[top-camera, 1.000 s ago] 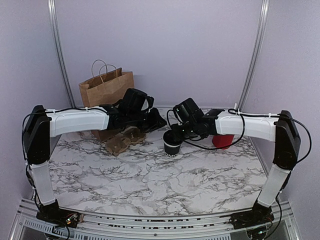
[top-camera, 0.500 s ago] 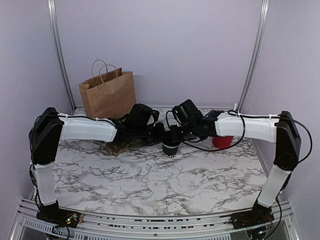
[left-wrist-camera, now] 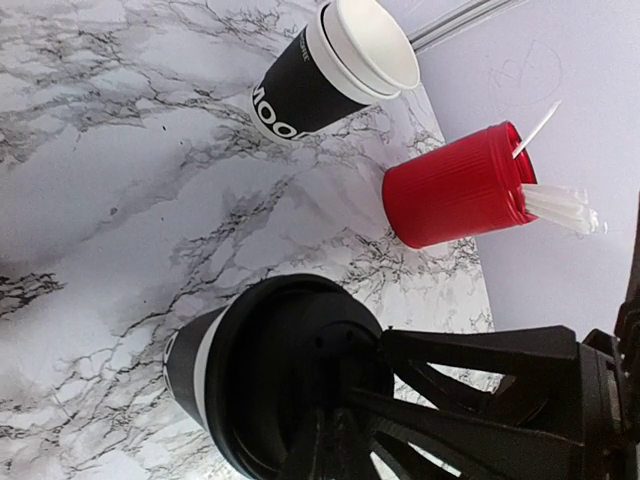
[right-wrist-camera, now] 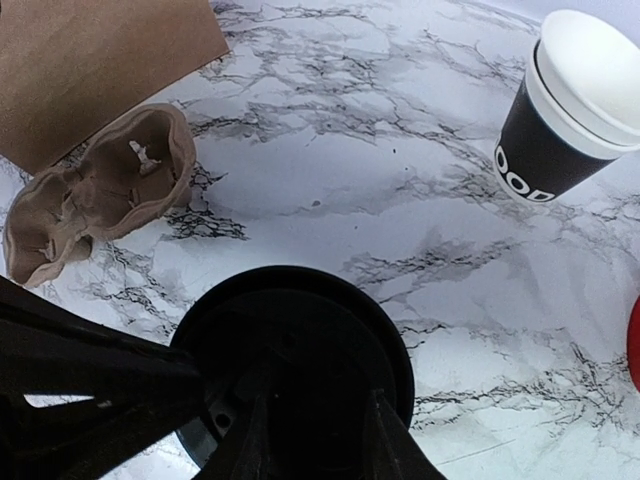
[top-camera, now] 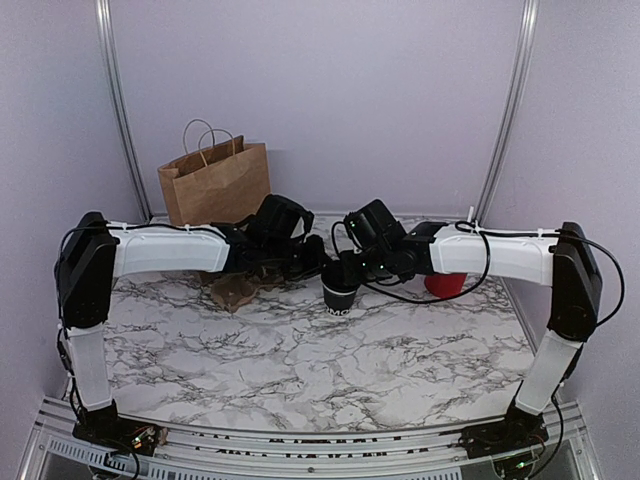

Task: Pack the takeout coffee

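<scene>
The takeout coffee [top-camera: 338, 300] stands mid-table, a black cup with white lettering and its black lid [left-wrist-camera: 285, 375] on top. My right gripper [top-camera: 350, 268] comes down on it from above. Its two fingers [right-wrist-camera: 248, 440] stand partly apart on the lid [right-wrist-camera: 300, 345] and grip its raised top. My left gripper [top-camera: 318, 265] reaches in from the left. It is shut, and its tip [left-wrist-camera: 335, 425] rests on the lid's near side. The right gripper's dark fingers [left-wrist-camera: 480, 370] cross the left wrist view at the lid's right.
A brown paper bag [top-camera: 215, 185] stands at the back left, with a pulp cup carrier [right-wrist-camera: 100, 190] in front of it. A nested stack of black cups [left-wrist-camera: 330, 65] and a red cup of white sticks [left-wrist-camera: 455, 190] stand right of the coffee.
My left arm has come down to the coffee's lid, and its gripper has closed. The right gripper has stayed on the lid.
</scene>
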{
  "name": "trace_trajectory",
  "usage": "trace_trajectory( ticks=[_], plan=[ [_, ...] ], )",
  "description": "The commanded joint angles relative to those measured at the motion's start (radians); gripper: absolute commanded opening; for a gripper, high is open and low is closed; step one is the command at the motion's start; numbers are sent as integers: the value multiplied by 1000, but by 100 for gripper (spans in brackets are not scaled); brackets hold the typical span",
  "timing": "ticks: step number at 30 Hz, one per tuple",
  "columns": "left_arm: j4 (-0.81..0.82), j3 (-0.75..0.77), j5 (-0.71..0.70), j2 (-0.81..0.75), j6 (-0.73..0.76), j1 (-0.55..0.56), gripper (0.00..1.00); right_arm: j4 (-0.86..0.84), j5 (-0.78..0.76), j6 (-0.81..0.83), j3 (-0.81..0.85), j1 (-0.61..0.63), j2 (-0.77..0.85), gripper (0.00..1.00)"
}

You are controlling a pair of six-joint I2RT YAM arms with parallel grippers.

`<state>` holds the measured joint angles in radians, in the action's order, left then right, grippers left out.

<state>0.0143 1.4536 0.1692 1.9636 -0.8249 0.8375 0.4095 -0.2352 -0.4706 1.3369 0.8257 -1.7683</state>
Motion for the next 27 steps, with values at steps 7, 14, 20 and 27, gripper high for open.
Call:
trace_trajectory(
  ticks=[7, 14, 20, 27],
  plan=[
    [-101, 68, 0, -60, 41, -8, 7, 57, 9, -20, -27, 7, -8, 32],
    [89, -154, 84, 93, -76, -29, 5, 57, 11, -21, -27, 6, -12, 32],
    [120, -168, 82, 33, -64, -34, 6, 63, 8, -22, -32, 7, -2, 32],
    [91, -30, 143, -66, -51, -50, 8, 56, 10, -26, -29, 6, -6, 32]
  ],
)
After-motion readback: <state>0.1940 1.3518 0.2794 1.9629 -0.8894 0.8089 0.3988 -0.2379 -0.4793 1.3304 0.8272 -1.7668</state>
